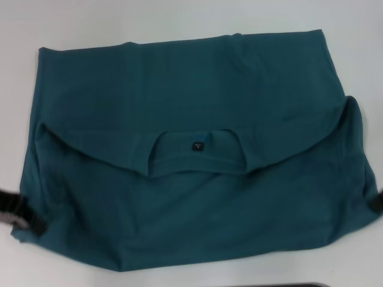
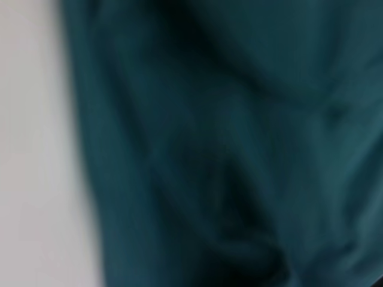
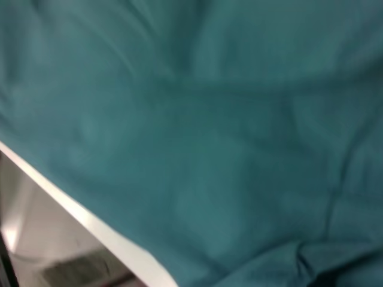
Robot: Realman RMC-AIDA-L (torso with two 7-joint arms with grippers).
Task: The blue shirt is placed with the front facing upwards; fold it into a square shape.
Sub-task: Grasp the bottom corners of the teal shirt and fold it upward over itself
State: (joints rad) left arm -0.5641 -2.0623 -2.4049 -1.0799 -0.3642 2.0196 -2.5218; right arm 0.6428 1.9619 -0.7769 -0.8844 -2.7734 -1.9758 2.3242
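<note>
The blue shirt [image 1: 197,197] lies across the white table [image 1: 179,18], folded over on itself into a wide block. Its neck opening with a small dark label [image 1: 197,146] faces up in the middle, and no lettering shows. My left gripper [image 1: 21,215] sits low at the shirt's near left corner, right against the cloth. At the shirt's right edge, only a dark tip of my right gripper [image 1: 377,202] shows. The left wrist view has teal cloth [image 2: 227,143] close up beside bare table. Cloth [image 3: 209,119] also fills the right wrist view, down to the table edge [image 3: 90,218].
Bare white table surrounds the shirt on the far side and at both near corners. A dark strip [image 1: 269,285] runs along the near edge of the head view. Beyond the table edge in the right wrist view the floor [image 3: 66,263] shows.
</note>
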